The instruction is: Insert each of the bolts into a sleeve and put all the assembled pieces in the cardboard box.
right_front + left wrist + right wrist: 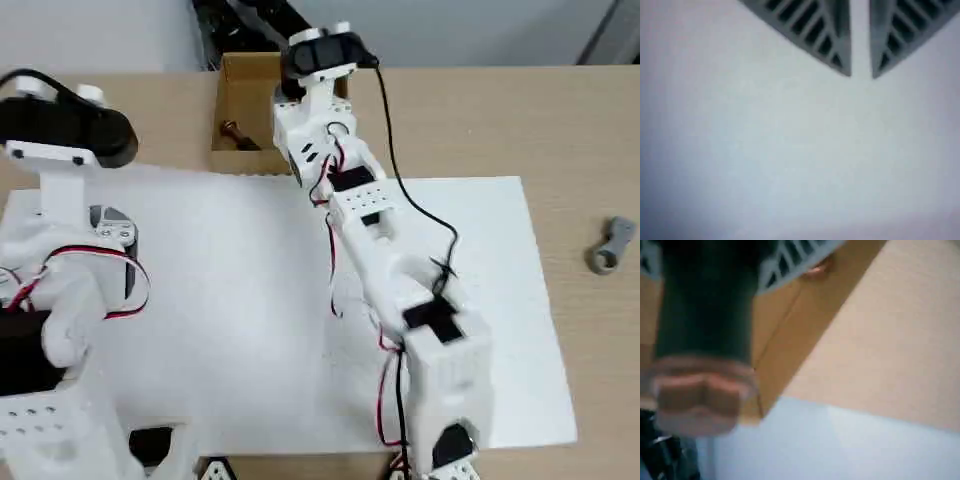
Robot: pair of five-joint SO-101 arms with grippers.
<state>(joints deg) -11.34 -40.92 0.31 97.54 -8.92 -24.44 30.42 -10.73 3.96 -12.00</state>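
Looks like the drop-off step: right gripper (720, 265) clamped on a dark sleeve (705, 305) with a bolt head (700, 395) showing at its end, held over the inside of the cardboard box (250, 95), past its near edge. Already inside the box, close to its left wall: one assembled piece (238, 135). Next, most likely: lower the held piece a little, then spread the fingers. Worth minding the piece already lying inside. Bare floor visible toward the far left corner of the box, so room enough there for a clean release. Left gripper (861, 55) well away from the box, low over the white sheet (230, 300), jaws drawn to a narrow slit with nothing between. Far to the right of the box, on the bare table (560, 120), a small grey part (610, 245), well clear of any likely path.
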